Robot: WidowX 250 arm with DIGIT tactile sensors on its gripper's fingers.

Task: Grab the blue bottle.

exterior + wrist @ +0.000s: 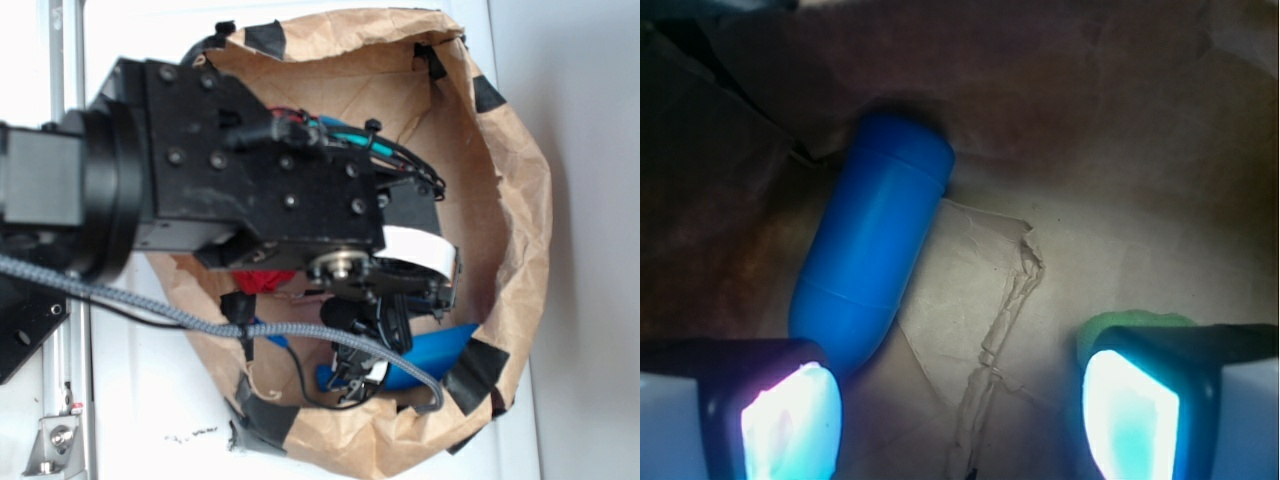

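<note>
1 blue bottle (872, 250), smooth, matte, lying flat

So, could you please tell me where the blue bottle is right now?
The blue bottle lies on its side on the paper bag's floor; in the wrist view it sits left of centre, its lower end by the open hand's left finger.

The exterior view looks straight down from above on the arm and the brown paper bag (500, 200), which fills most of the frame. The wrist view sits just behind the claw (960, 410) (very near), facing the bag's floor. Both share the blue bottle (875, 250) inside.
</note>
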